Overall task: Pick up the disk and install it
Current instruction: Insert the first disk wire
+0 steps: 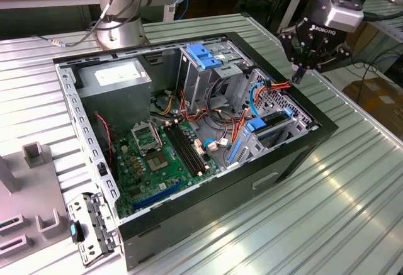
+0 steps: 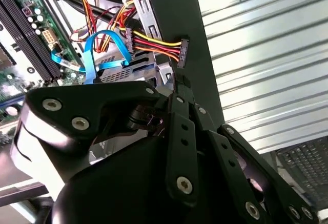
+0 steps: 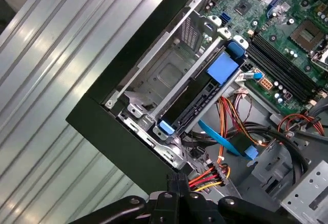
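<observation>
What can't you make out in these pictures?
- The disk: first wrist view, edge-on in the drive cage, whose walls hide its faces.
- Drive cage interior: second wrist view, mostly behind the gripper.
- Keyboard: second wrist view, cut off by the picture edge and the gripper.

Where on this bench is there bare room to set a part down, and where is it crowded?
Bare: the ribbed table on the exterior view's right of the computer case. Crowded: inside the case, where cables tangle by the drive cage, and among the grey fixtures on the exterior view's left.
</observation>
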Controlling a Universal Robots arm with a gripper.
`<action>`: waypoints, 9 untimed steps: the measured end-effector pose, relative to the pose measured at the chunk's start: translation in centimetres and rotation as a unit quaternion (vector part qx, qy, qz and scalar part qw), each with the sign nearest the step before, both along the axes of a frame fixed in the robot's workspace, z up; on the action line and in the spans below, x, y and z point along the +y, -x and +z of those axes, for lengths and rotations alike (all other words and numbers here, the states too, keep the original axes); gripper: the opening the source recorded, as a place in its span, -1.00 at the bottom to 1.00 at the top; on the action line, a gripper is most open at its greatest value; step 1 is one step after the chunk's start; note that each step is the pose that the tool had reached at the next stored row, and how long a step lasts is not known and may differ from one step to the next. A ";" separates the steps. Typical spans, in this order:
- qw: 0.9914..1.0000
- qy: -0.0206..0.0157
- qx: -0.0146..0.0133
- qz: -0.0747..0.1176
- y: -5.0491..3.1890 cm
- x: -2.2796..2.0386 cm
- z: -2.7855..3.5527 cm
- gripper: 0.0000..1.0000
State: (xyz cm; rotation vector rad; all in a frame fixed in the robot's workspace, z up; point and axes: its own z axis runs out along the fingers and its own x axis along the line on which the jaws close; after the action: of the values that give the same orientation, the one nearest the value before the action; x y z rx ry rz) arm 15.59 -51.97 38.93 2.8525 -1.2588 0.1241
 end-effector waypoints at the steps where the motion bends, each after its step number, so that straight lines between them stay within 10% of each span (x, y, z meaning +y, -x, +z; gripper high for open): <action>1: 1.000 0.000 0.000 0.009 -0.01 0.00 -0.05 -0.77; 9: 0.996 0.000 0.000 0.088 -0.12 0.01 -0.71 -0.49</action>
State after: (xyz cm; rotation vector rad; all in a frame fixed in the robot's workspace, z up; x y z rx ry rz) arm 15.70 -51.96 38.22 2.9585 -1.0061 0.1268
